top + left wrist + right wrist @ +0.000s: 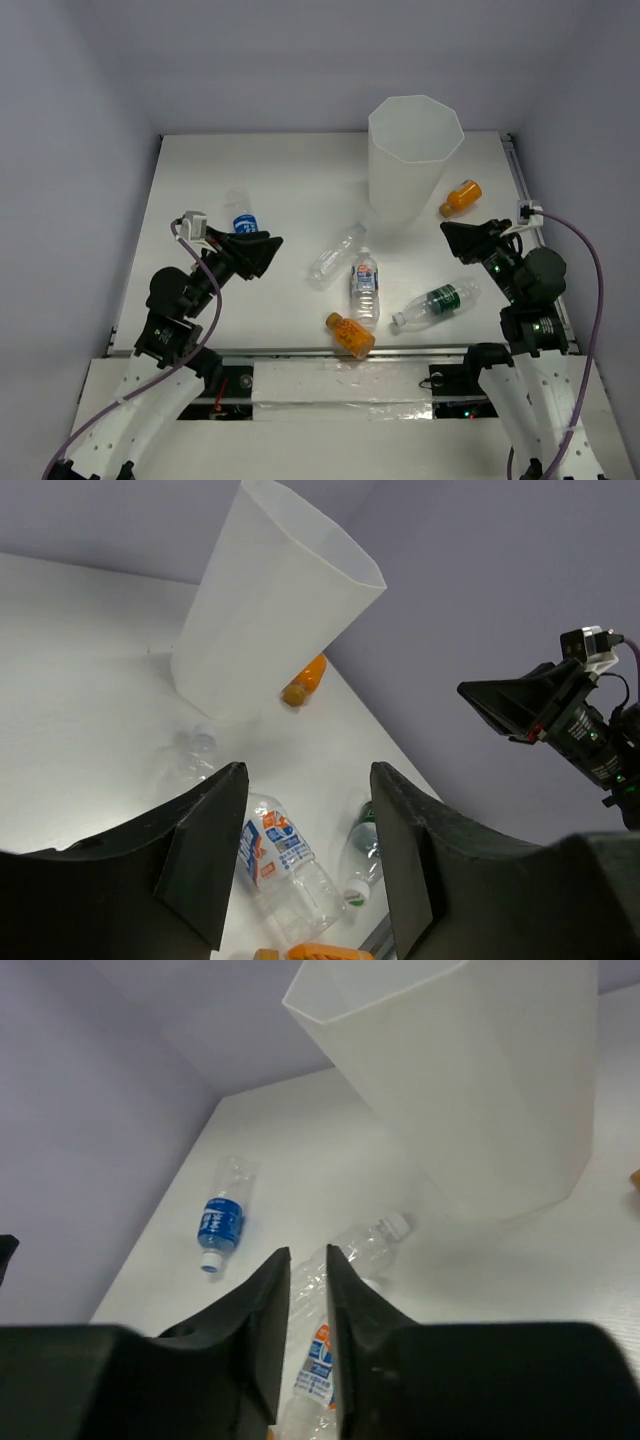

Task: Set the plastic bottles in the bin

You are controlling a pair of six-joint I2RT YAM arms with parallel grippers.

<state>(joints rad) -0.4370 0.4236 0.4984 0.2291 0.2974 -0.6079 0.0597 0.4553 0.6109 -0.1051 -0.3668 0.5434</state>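
Observation:
The white bin (415, 150) stands upright at the back of the table. Six bottles lie on the table: a blue-labelled one (243, 218) at the left, a plain clear one (335, 254), a blue-and-orange-labelled one (366, 285), a green-labelled one (437, 303), an orange one (350, 335) near the front edge, and an orange one (460, 197) to the right of the bin. My left gripper (262, 252) is open and empty above the table, just below the left blue-labelled bottle. My right gripper (460, 240) hovers between the green bottle and the orange bottle by the bin, its jaws nearly together and holding nothing.
The left wrist view shows the bin (270, 610), the labelled bottle (285, 855) and the green one (362, 855) between my fingers. The right wrist view shows the bin (480, 1090), the blue-labelled bottle (220, 1222) and the plain clear bottle (370, 1245). Grey walls enclose the table.

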